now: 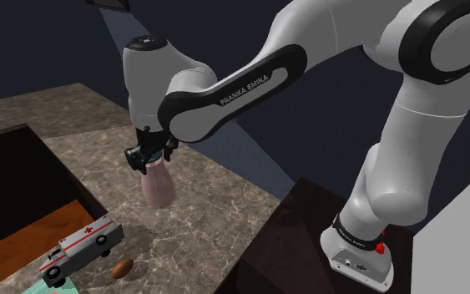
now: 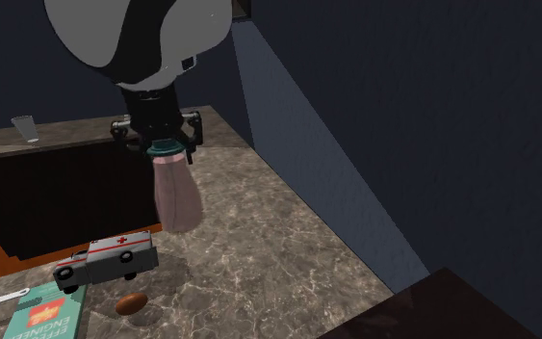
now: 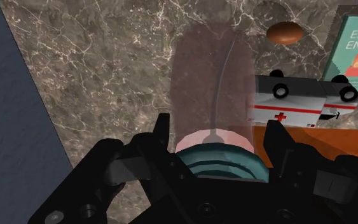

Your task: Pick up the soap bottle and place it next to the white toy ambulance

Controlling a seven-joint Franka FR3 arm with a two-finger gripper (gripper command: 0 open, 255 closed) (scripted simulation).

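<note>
Wrist view: tube [image 3: 220, 83] inside soap bottle [image 3: 193, 89]

In the shoulder view we look down from beside and slightly behind the stand [image 1: 301, 219], at the frame's lower right, across the tabletop [image 1: 216, 192] toward the upper left. In the second exterior view we sit nearer and lower, facing much the same way. In the wrist view we look closely down along the pincer [image 3: 217, 130]. All three views share the soap bottle [image 1: 158, 185] and toy ambulance [image 1: 78, 248].
</note>
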